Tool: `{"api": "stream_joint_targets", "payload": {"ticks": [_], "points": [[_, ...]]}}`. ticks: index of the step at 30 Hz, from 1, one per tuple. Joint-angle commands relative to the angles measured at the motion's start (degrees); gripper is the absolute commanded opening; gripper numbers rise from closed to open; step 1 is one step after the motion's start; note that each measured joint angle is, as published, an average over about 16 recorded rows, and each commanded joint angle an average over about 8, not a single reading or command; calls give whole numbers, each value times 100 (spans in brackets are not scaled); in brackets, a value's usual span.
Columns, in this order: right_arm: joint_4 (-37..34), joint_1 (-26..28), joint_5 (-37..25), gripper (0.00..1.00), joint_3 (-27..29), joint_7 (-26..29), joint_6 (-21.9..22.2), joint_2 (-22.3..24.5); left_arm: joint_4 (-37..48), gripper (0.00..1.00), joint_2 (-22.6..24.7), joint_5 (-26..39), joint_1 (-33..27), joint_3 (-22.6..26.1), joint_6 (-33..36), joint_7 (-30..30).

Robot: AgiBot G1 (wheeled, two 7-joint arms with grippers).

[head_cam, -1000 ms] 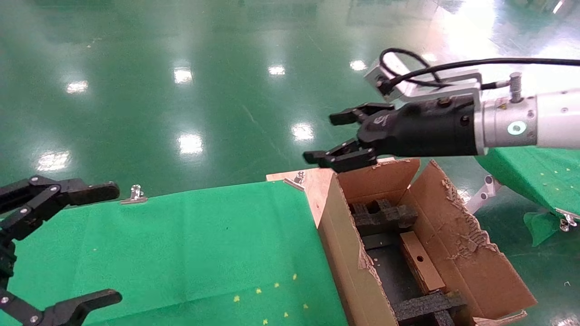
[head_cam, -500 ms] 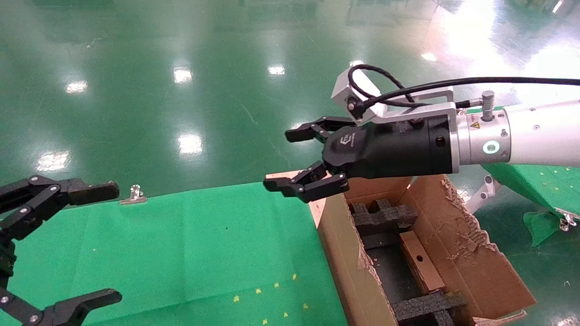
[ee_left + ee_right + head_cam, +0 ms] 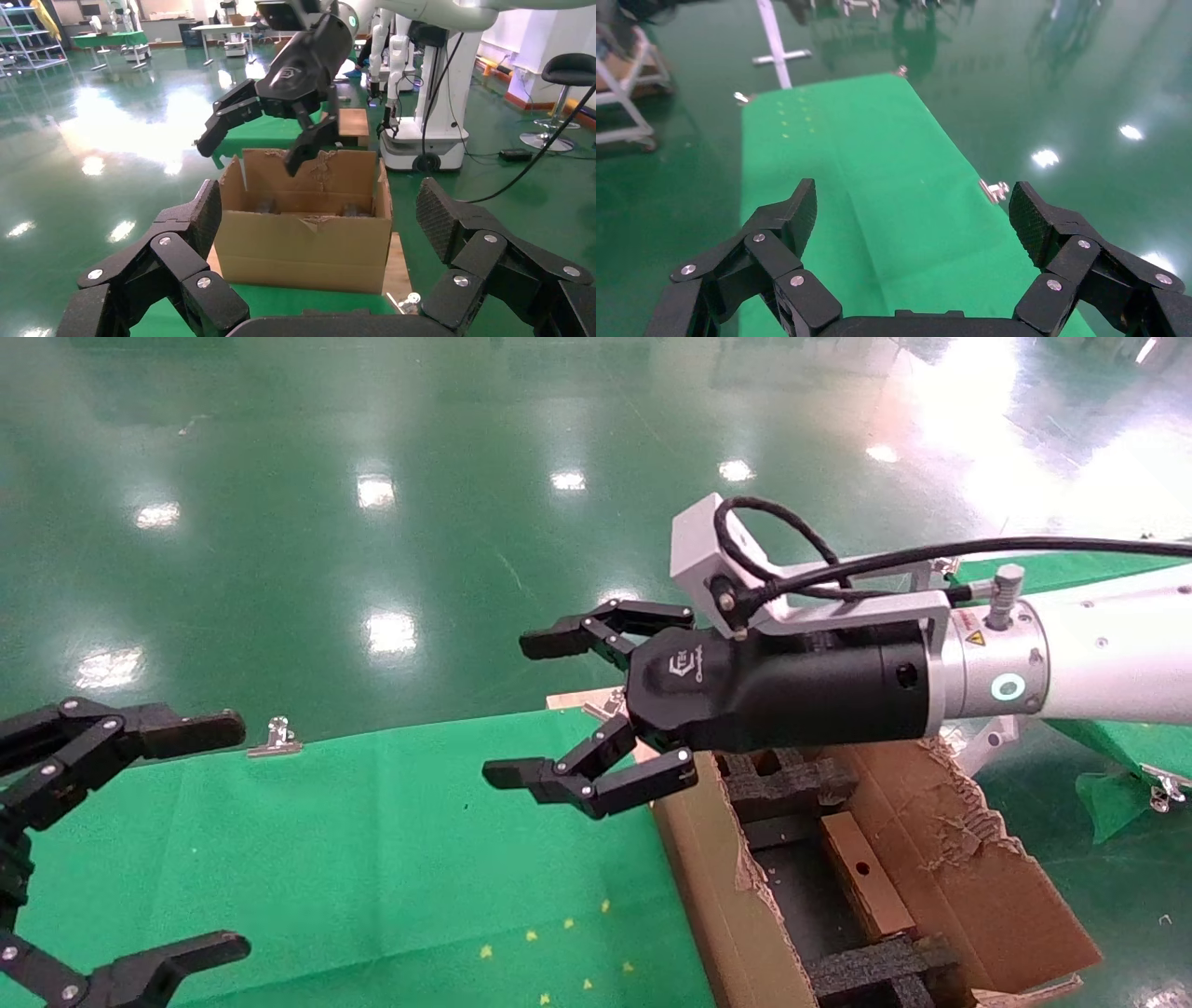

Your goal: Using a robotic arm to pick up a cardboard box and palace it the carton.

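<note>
The right gripper (image 3: pixel 526 710), carried on the robotic arm (image 3: pixel 1099 658), is held in the air with its fingers spread wide and nothing between them. Below and behind its fingertips the edge of the green-covered table (image 3: pixel 372 840) meets the near wall of the carton (image 3: pixel 717 887). Behind the gripper and lower, inside the carton, the cardboard box (image 3: pixel 864 876) is seen lying among black foam inserts (image 3: pixel 875 966), a small round hole showing in its upper face.

The left gripper (image 3: pixel 121 840) is parked well apart from the right gripper, across the table at the far left, and its fingers are likewise spread with nothing held.

In the left wrist view the carton (image 3: pixel 302 235) is shown from the side, with torn flaps standing up and the right gripper (image 3: pixel 253 151) hanging above its opening; the cardboard box is hidden there by the carton wall. The left gripper (image 3: pixel 320 225) frames that picture with its two open fingers.

In the right wrist view only the green table (image 3: pixel 877 182) stretching ahead of the right gripper (image 3: pixel 912 210) is shown, with a metal clip (image 3: pixel 994 189) at its edge and the glossy green floor (image 3: pixel 1046 84) beyond; neither carton nor box appears there.
</note>
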Motion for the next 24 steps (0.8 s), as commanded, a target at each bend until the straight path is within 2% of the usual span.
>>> {"api": "stream_joint_targets", "payload": {"ticks": [1, 19, 24], "points": [[12, -215, 4, 100, 297, -53, -129, -35, 0, 100, 0, 0, 0, 0, 0, 0], [124, -2170, 43, 100, 2993, -534, -1304, -348, 0, 100, -1, -1, 0, 1, -1, 1], [142, -2481, 49, 100, 3423, -610, -1491, -398, 0, 100, -1, -1, 0, 2, -1, 1]]}}
